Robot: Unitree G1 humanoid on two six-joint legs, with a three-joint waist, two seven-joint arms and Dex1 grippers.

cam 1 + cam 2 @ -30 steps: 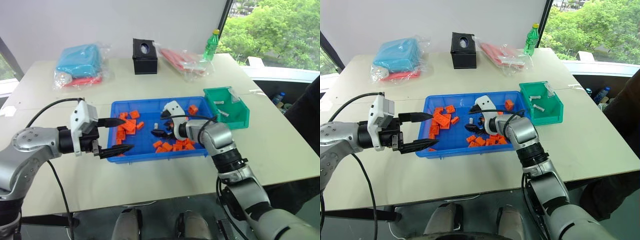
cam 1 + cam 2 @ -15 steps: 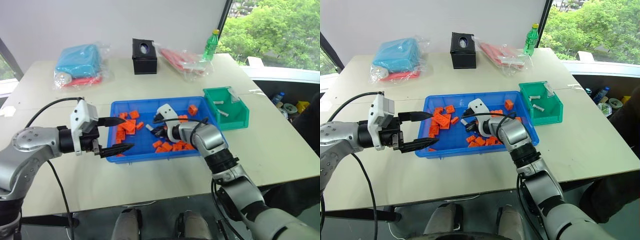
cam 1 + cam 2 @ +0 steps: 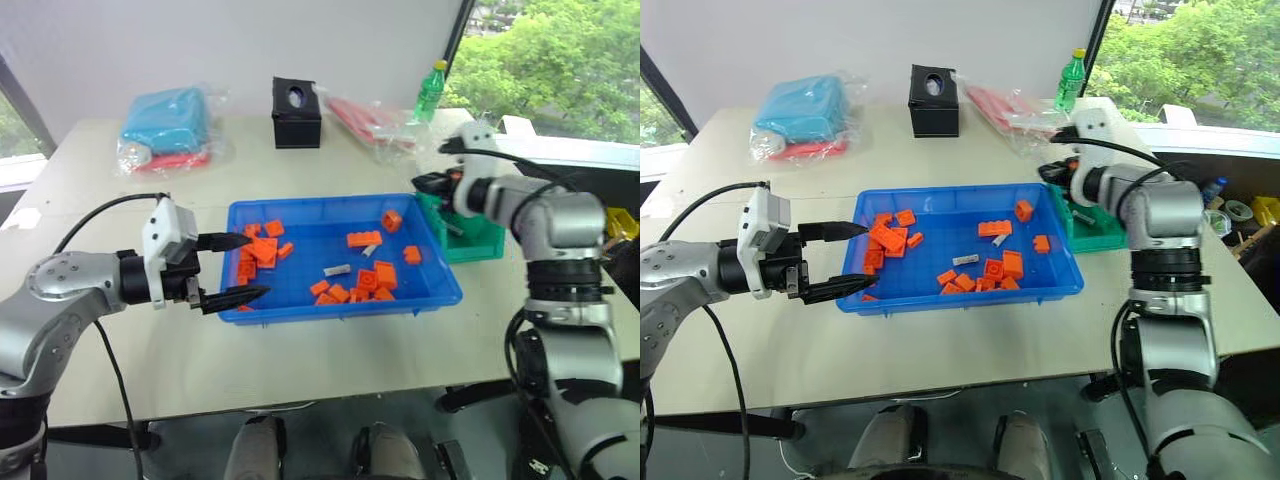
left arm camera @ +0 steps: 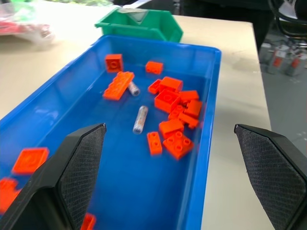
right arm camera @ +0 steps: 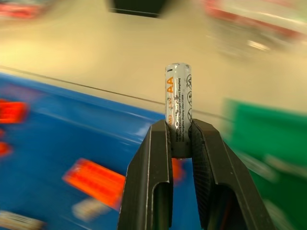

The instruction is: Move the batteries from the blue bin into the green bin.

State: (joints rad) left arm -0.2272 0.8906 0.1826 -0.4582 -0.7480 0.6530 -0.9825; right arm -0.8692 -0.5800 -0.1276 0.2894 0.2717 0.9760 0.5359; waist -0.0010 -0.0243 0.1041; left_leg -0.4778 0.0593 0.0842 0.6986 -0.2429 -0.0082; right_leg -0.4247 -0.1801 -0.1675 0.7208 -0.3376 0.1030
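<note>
The right gripper (image 5: 180, 139) is gripping one battery (image 5: 178, 103) between its closed jaws, pinching it at the lower end so that most of its length is sticking out beyond the fingertips, in line with the fingers rather than across them. In the head views this gripper (image 3: 1065, 185) is hanging at the far-left corner of the green bin (image 3: 480, 235), just over the gap where that bin is standing beside the right end of the blue bin (image 3: 962, 297). From the jaws, the green bin's open top is lying just to the right, so the right arm is clearly the nearer one for the drop. Because the battery is pointing forward out of the jaws, it looks as if its free end needs to be inside the green walls before any release, or it could tip back toward the blue bin. The left gripper (image 3: 232, 270) is hovering at the left end of the blue bin with its jaws spread wide and holding nothing. Between them, farther in, two more batteries (image 4: 140, 119) are lying flat on the blue floor among orange bricks (image 4: 168, 99), one with its long axis running roughly away from that gripper. The bench (image 3: 300, 355) is carrying both bins.
</note>
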